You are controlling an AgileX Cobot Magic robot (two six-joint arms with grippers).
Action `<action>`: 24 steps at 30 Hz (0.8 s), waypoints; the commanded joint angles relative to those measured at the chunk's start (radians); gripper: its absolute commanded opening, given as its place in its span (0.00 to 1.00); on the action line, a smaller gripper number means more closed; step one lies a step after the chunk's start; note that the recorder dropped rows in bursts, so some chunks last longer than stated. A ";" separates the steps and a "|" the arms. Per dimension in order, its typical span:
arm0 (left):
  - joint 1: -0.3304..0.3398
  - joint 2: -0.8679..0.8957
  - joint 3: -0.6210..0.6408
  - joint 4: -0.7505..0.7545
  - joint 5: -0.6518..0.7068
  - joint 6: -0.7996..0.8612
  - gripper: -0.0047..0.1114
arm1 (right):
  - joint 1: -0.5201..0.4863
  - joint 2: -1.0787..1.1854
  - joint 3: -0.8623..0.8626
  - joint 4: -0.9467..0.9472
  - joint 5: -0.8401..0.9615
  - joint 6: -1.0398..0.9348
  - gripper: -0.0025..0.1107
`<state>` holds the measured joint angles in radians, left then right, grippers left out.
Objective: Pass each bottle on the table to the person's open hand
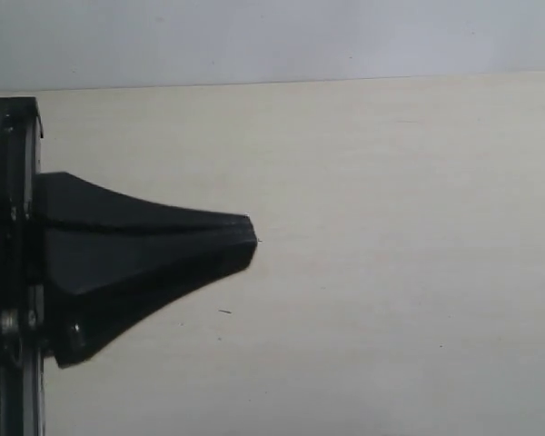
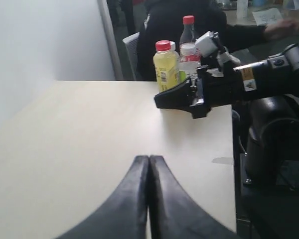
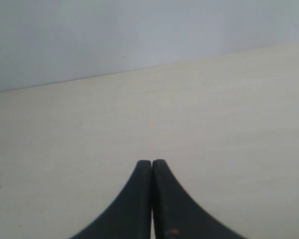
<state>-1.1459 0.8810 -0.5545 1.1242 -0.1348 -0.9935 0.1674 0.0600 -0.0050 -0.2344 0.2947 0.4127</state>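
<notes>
The bottles stand together at the table's far end in the left wrist view: a yellow bottle with a red cap (image 2: 165,67), a clear bottle with a red cap (image 2: 188,29) and a white-capped bottle (image 2: 189,56), partly hidden behind my right arm. A second white-capped bottle does not show clearly. My right gripper (image 2: 158,102) hangs just in front of them, and its own view shows it shut (image 3: 152,162) over bare table. My left gripper (image 2: 149,158) is shut, empty, well short of the bottles, and appears at the left (image 1: 252,239). No open palm shows.
A person in black (image 2: 169,20) sits behind the bottles, one hand (image 2: 283,27) resting on a far desk. A white wall (image 2: 40,40) borders the table (image 2: 89,129). The table's edge (image 2: 234,164) runs beside my right arm's base (image 2: 269,144).
</notes>
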 commanded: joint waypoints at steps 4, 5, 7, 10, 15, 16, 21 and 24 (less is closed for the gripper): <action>0.457 -0.054 0.085 -0.093 0.018 -0.422 0.04 | -0.005 0.006 0.005 0.000 -0.008 -0.001 0.02; 0.537 -0.069 0.103 -0.093 0.013 -0.470 0.04 | -0.005 0.006 0.005 0.000 -0.008 -0.001 0.02; 0.684 -0.116 0.156 -0.093 0.013 -0.539 0.04 | -0.005 0.006 0.005 0.000 -0.008 -0.001 0.02; 0.858 -0.215 0.242 -0.091 0.013 -0.549 0.04 | -0.005 0.006 0.005 0.000 -0.008 -0.001 0.02; 1.077 -0.452 0.379 -0.089 0.013 -0.551 0.04 | -0.005 0.006 0.005 0.000 -0.008 -0.001 0.02; 1.106 -0.503 0.401 -0.089 0.013 -0.551 0.04 | -0.005 0.006 0.005 0.000 -0.008 -0.001 0.02; 1.152 -0.666 0.460 -0.089 0.021 -0.553 0.04 | -0.005 0.006 0.005 0.000 -0.008 -0.001 0.02; 1.152 -0.706 0.473 -0.089 0.038 -0.553 0.04 | -0.005 0.006 0.005 0.000 -0.008 -0.001 0.02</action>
<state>0.0026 0.2107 -0.0951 1.0386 -0.1085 -1.5419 0.1674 0.0600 -0.0050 -0.2344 0.2947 0.4127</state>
